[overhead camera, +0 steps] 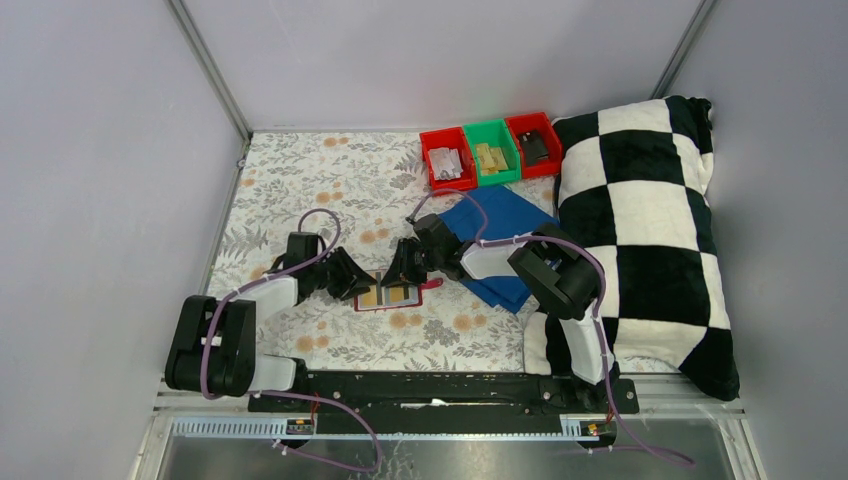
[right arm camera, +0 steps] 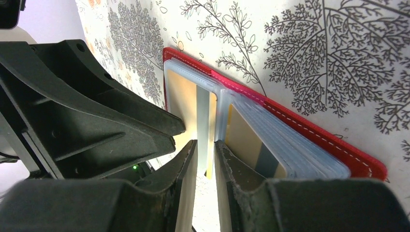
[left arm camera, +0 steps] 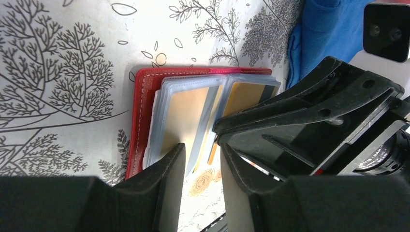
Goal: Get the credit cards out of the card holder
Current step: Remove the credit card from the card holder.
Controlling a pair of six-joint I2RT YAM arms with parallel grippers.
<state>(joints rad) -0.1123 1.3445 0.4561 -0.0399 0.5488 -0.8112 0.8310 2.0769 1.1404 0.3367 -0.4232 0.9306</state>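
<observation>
The red card holder (overhead camera: pixel 398 297) lies open on the floral cloth, its clear sleeves fanned up (left arm camera: pixel 140 111) (right arm camera: pixel 338 150). Tan-yellow credit cards (left arm camera: pixel 186 111) (right arm camera: pixel 244 140) sit inside the sleeves on both halves. My left gripper (overhead camera: pixel 362 283) (left arm camera: pixel 203 150) reaches in from the left, its jaws a finger-width apart. One of its fingertips (left arm camera: pixel 178 152) rests on a sleeve, and a sleeve edge runs into the gap. My right gripper (overhead camera: pixel 400 272) (right arm camera: pixel 205 144) comes in from the far right. Its jaws stand narrowly apart astride an upright sleeve with a yellow card edge.
A folded blue cloth (overhead camera: pixel 505 235) lies right of the holder. Behind it stand a red bin (overhead camera: pixel 446 160), a green bin (overhead camera: pixel 491 152) and another red bin (overhead camera: pixel 533 143). A black-and-white checked pillow (overhead camera: pixel 650 230) fills the right side. The two grippers nearly touch.
</observation>
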